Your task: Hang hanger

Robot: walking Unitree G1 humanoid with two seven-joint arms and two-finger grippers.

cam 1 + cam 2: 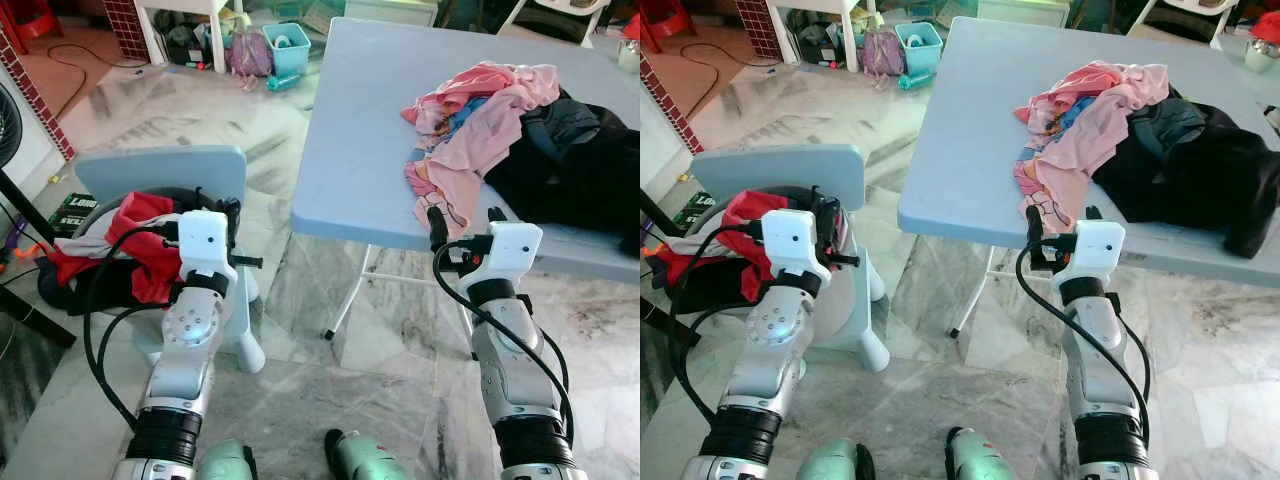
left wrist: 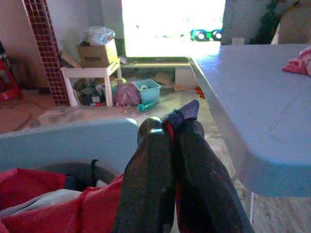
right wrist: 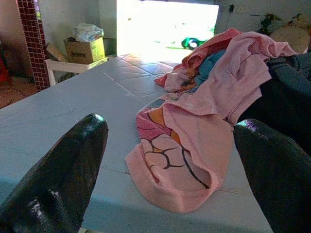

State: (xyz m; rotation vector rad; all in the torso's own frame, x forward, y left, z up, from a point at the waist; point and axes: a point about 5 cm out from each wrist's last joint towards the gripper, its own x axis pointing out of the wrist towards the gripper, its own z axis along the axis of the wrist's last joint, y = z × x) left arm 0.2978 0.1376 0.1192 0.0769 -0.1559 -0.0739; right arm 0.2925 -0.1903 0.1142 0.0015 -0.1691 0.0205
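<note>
My right gripper is open at the front edge of the light blue table. It faces a pink printed garment that lies just beyond its fingers, with nothing between them. The pink garment drapes off a pile with dark clothes behind it. My left gripper is shut and holds a piece of cloth by a dark basket on the left. In the left wrist view its fingers press the cloth between them.
A pale blue chair stands under the basket, close to the table's left corner. A white side table with a cardboard box, a teal bin and bags sit far back. The table's folding legs stand on the marble floor between my arms.
</note>
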